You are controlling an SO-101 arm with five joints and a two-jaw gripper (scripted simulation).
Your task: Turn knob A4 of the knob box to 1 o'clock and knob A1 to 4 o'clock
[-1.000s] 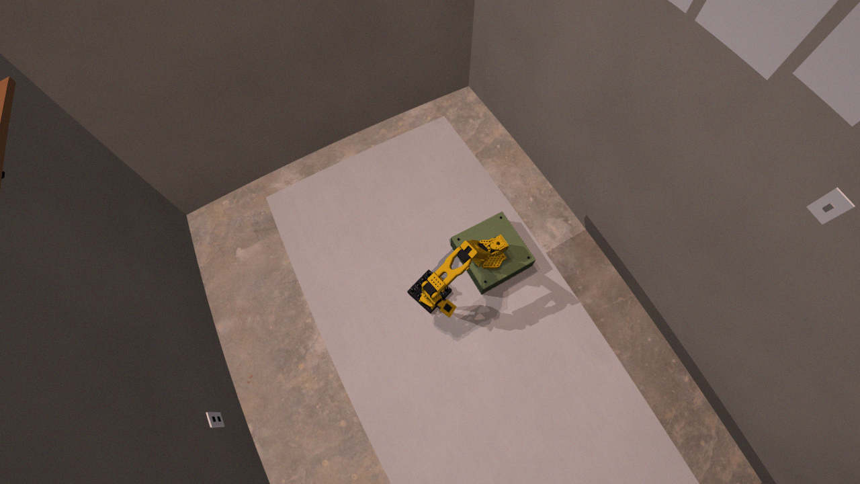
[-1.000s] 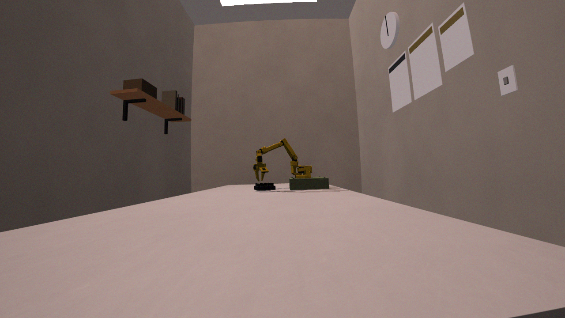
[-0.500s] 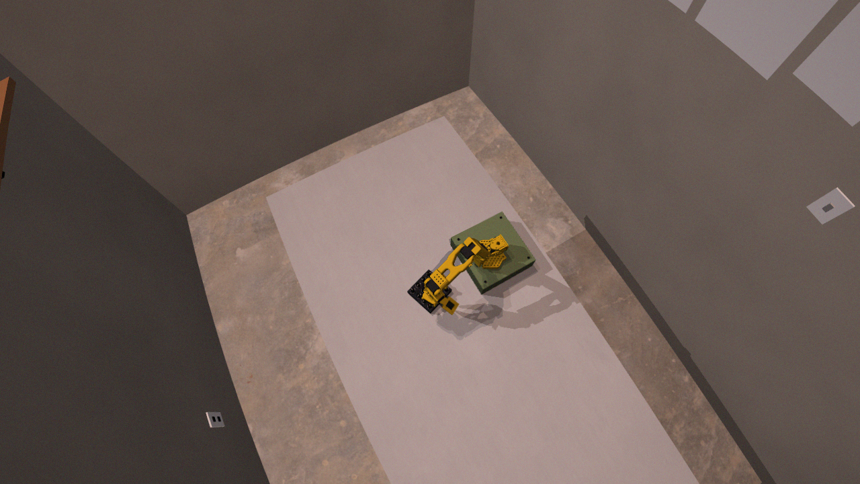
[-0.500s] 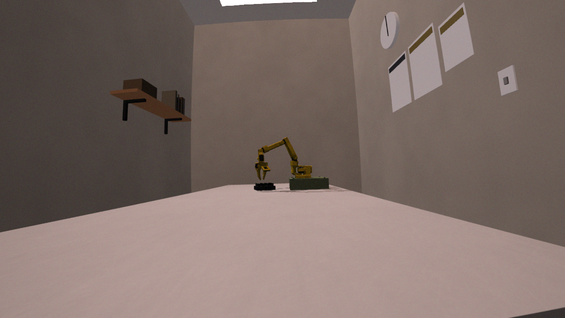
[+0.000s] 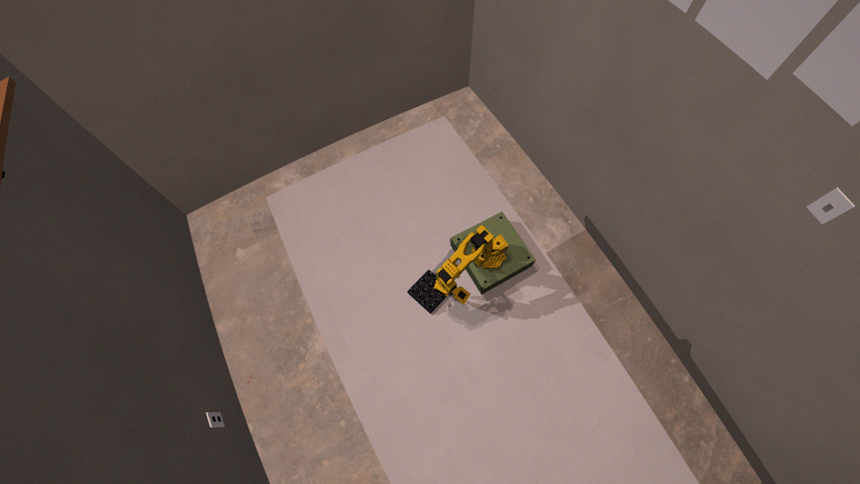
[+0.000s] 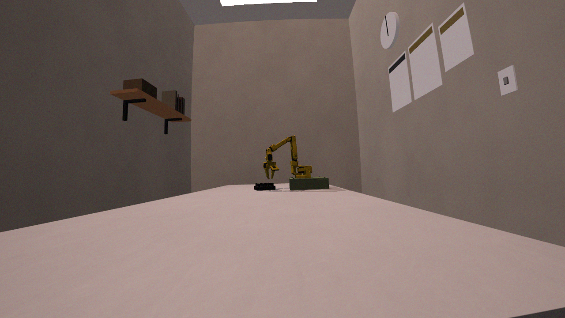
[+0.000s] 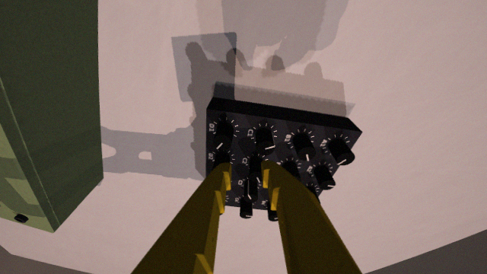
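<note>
Two Knobs to Turn, and Their Neighbors Stood Close

The black knob box [image 5: 422, 294] [image 6: 264, 188] [image 7: 281, 110] lay on the table [image 5: 361, 210] [image 6: 276, 257] [image 7: 411, 76], between the green base [image 5: 518, 261] [image 6: 308, 183] [image 7: 57, 76] and the long edge farther from that base, well in from both far corners. The gripper [image 5: 447, 292] [image 6: 270, 178] [image 7: 247, 167] hung above it, its fingers almost together but a narrow gap apart, with nothing pinched.

The likeliest trouble was a wrong grip. The knobs were crowded, so a descent slightly off line could have nudged a neighbor from its mark, or pressed a fingertip onto a knob's top. The slim gap might have been too tight to straddle a knob; widening it too far could have struck the next one. A loose pinch could have slipped and left the pointer short, and a sideways pull could have slid the box.

The lettering was small and turned on its side. D1, C1 and B1 seemed readable beside their knobs, and A1 by the corner knob [image 7: 342, 151]; D2 also showed. The fingers covered part of the panel, so A4 could not be picked out with confidence. No brand name was legible.

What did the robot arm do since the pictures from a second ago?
The yellow arm pulled its claw back toward the green block and up a little. It took hold of nothing and let go of nothing. The black knob box and green block stayed put. The knobs are too small to compare.
</note>
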